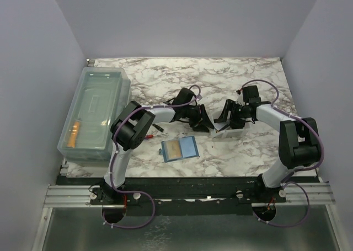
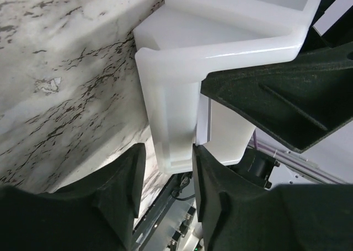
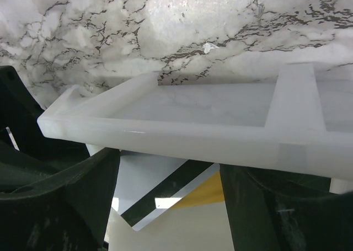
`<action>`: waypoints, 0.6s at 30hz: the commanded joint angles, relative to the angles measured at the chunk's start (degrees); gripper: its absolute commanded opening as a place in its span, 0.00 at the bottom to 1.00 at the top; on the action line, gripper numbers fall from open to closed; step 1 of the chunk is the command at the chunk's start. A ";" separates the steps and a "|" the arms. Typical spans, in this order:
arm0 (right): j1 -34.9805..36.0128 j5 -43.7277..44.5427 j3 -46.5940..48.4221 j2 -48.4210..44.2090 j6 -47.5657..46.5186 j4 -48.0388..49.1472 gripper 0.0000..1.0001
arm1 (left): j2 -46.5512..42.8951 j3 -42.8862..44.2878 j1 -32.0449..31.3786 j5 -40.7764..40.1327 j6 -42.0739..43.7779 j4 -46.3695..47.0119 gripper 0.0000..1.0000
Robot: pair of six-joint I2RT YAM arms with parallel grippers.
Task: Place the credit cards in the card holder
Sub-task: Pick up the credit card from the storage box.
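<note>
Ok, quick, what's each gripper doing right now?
Left gripper: astride a corner of the white tray, grip cannot be told.
Right gripper: spread wide around a card in the white tray, hold cannot be told.

**Head count on the counter**

One marble counter (image 1: 248,80) carries the lot. There are two arms, the left arm (image 1: 129,132) and the right arm (image 1: 298,143). They end in two grippers, the left gripper (image 1: 205,121) and the right gripper (image 1: 225,114).

There is one card holder (image 1: 187,147), lying open. At least three credit cards (image 1: 173,149) can be counted: one on the holder's left half and two more partly seen in the tray.

There is one white tray (image 3: 182,131) and one clear bin (image 1: 94,110), which holds a single orange item (image 1: 74,132). One thin red-tipped piece (image 1: 158,128) is too small to identify.
</note>
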 commanded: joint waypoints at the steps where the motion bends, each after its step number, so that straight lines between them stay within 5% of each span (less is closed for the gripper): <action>1: 1.13 -7.57 -1.65 0.01 3.47 0.53 0.71 | 1.82 1.55 -0.63 -0.77 -0.74 1.81 0.42; 4: 1.13 -8.72 -2.02 0.26 3.66 1.02 0.68 | 1.01 0.85 -0.62 -0.75 -0.47 1.85 0.41; 7: 1.13 -8.92 -2.13 0.70 3.60 1.31 0.65 | -1.01 -0.10 -0.54 -0.30 0.78 1.92 0.55; 11: 1.13 -7.87 -2.00 1.51 2.92 1.29 0.64 | -4.70 -2.46 -0.04 -0.66 0.90 1.96 0.62; 18: 1.12 -7.98 -2.74 2.20 2.51 1.87 0.63 | -8.54 -4.02 1.25 -0.88 -1.31 1.11 0.63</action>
